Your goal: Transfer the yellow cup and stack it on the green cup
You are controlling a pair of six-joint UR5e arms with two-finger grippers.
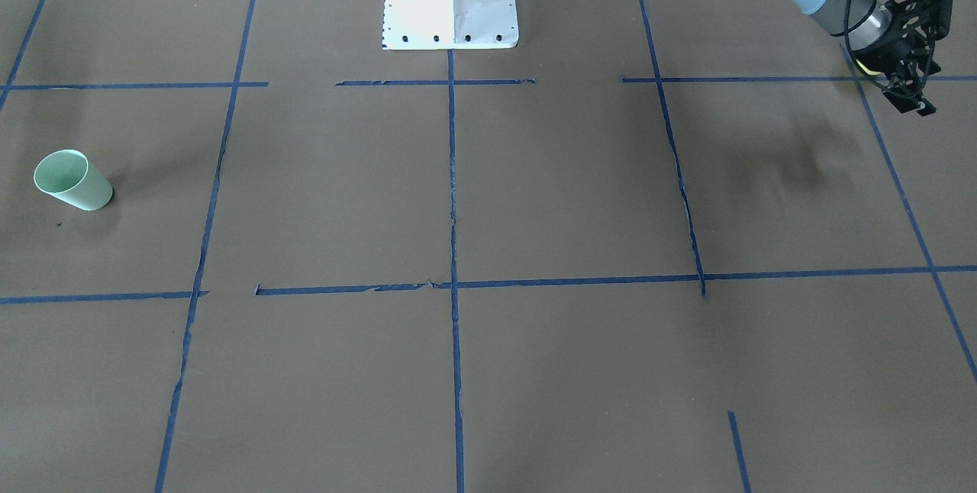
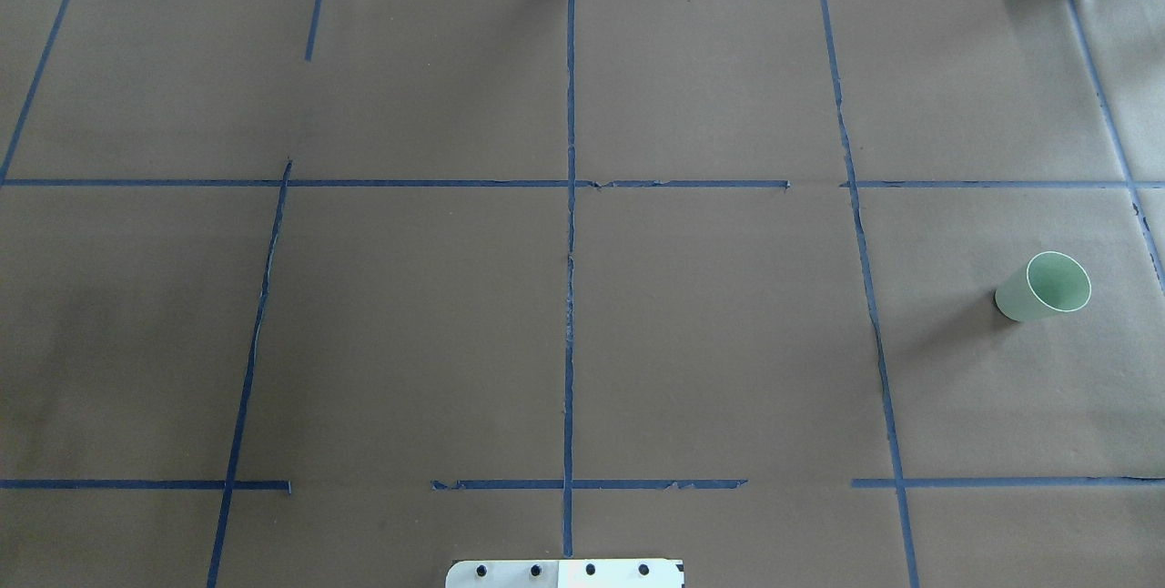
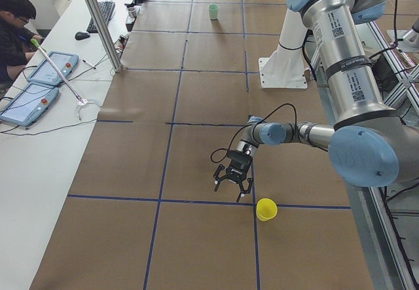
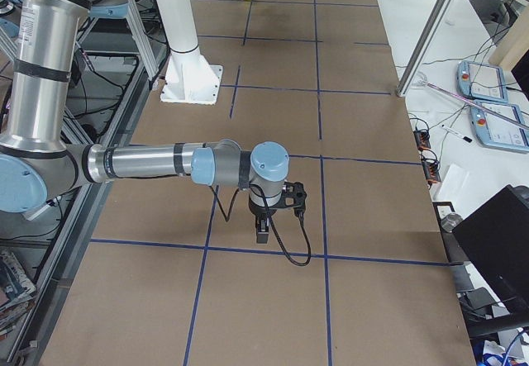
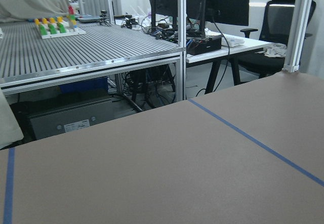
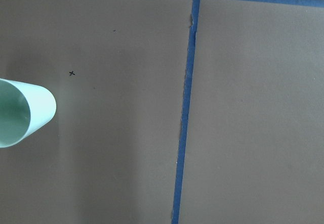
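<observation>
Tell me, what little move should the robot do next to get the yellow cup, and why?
Probably bring the left hand sideways and down toward the yellow cup. That hand hangs over bare paper beside the cup and touches nothing, while the cup stands upright alone near a blue tape line. The green cup waits far off on the robot's right side, so the yellow one has to be picked up first.

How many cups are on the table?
2: the green cup upright on the robot's right side, and the yellow cup upright at the far left end, beside the left tool.
</observation>
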